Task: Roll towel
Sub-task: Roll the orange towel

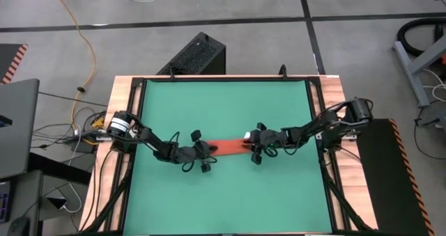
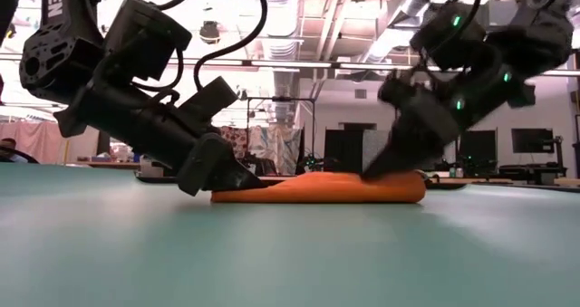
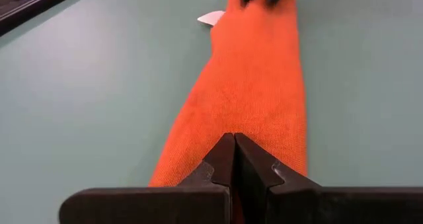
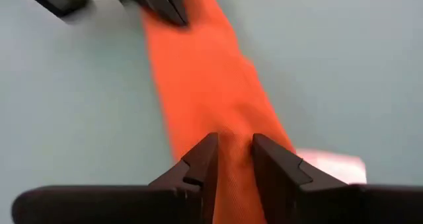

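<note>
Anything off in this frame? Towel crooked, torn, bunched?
Nothing stands out. The towel lies as a narrow, fairly even strip on the green mat, no tear or loose bunching visible. The left hand is shut on one end, the right hand pinches the other. Its white tag sticks out beside the right hand.

Only one piece of lettering can be partly read. In the low view, white capital letters are printed along the dark upper link of the arm (image 2: 63,35) at the picture's top left corner; "SEN" can be made out, and the start of the word is cut off by the picture's edge. The white tag (image 3: 211,17) at the edge of the towel (image 3: 251,98) is seen in the left wrist view, but nothing can be read on it. No other text, number or sign can be read in any view.
</note>
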